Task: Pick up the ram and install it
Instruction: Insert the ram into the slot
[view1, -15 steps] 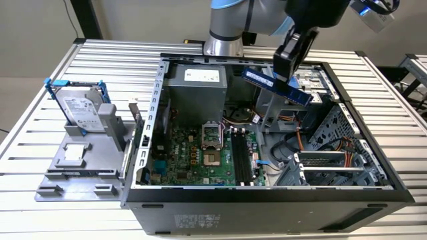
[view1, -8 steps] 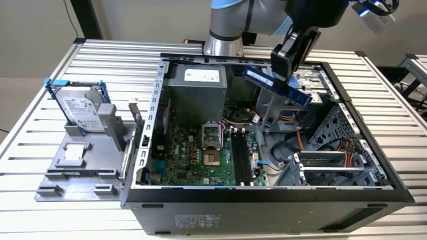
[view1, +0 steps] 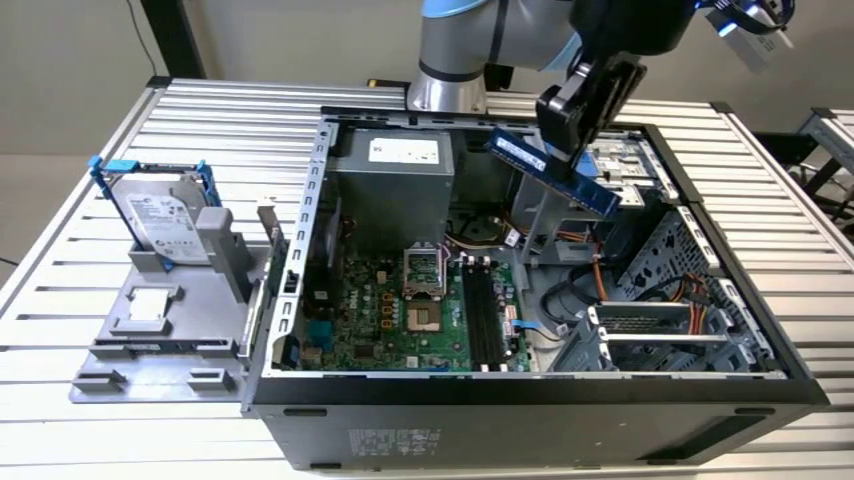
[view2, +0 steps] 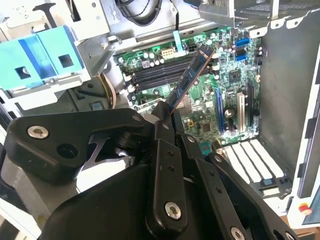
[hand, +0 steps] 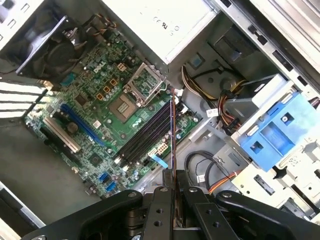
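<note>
My gripper (view1: 571, 118) is shut on the ram (view1: 555, 171), a long, thin blue board that hangs tilted in the air over the open computer case (view1: 534, 395). The stick is well above the green motherboard (view1: 387, 325) and apart from it. In the second wrist view the ram (view2: 190, 77) juts out from between my black fingers (view2: 163, 131) toward the board's long black slots (view2: 159, 73). In the first wrist view the ram (hand: 172, 132) is edge-on, running beside the black slots (hand: 146, 134), with the gripper (hand: 175, 187) clamped on its near end.
A silver hard drive in a blue frame (view1: 160, 215) stands on a grey stand at the exterior view's left, outside the case. Inside the case are the grey power supply (view1: 394, 180), a drive cage (view1: 661, 330), cables (hand: 220, 107) and a blue caddy (hand: 272, 135). The case rests on a slatted metal table (view1: 80, 440).
</note>
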